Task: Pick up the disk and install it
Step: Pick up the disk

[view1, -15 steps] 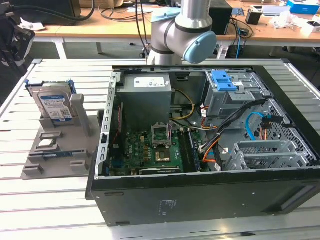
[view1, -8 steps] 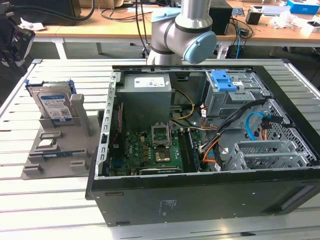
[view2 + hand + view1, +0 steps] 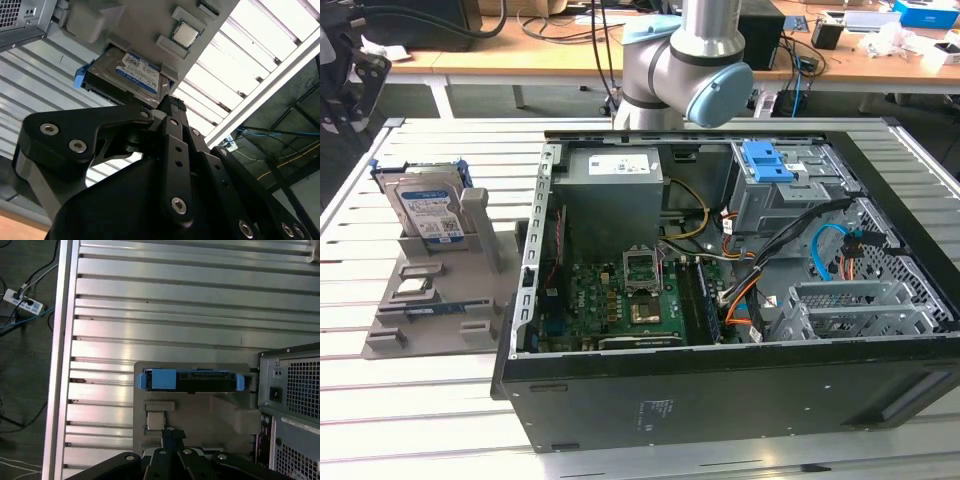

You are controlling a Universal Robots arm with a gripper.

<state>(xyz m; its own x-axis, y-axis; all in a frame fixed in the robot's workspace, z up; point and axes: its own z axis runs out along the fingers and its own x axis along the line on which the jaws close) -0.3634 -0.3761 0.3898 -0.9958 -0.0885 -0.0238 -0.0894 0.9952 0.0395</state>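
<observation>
1. The exterior view looks steeply down on the open computer case and slatted table; disk and grey holder at frame left.
2. The first wrist view looks straight down on that disk and holder.
3. The second wrist view slants past the gripper, nearer, onto the same disk.

In the second wrist view the linkage of my claw covers the nearest corner of the disk just ahead of its tip, and the grey holder beyond is cut by the frame. In the first wrist view the disk ahead of the claw stands edge-on with its label face hidden, and the computer case off to one side runs out of the picture.
</observation>
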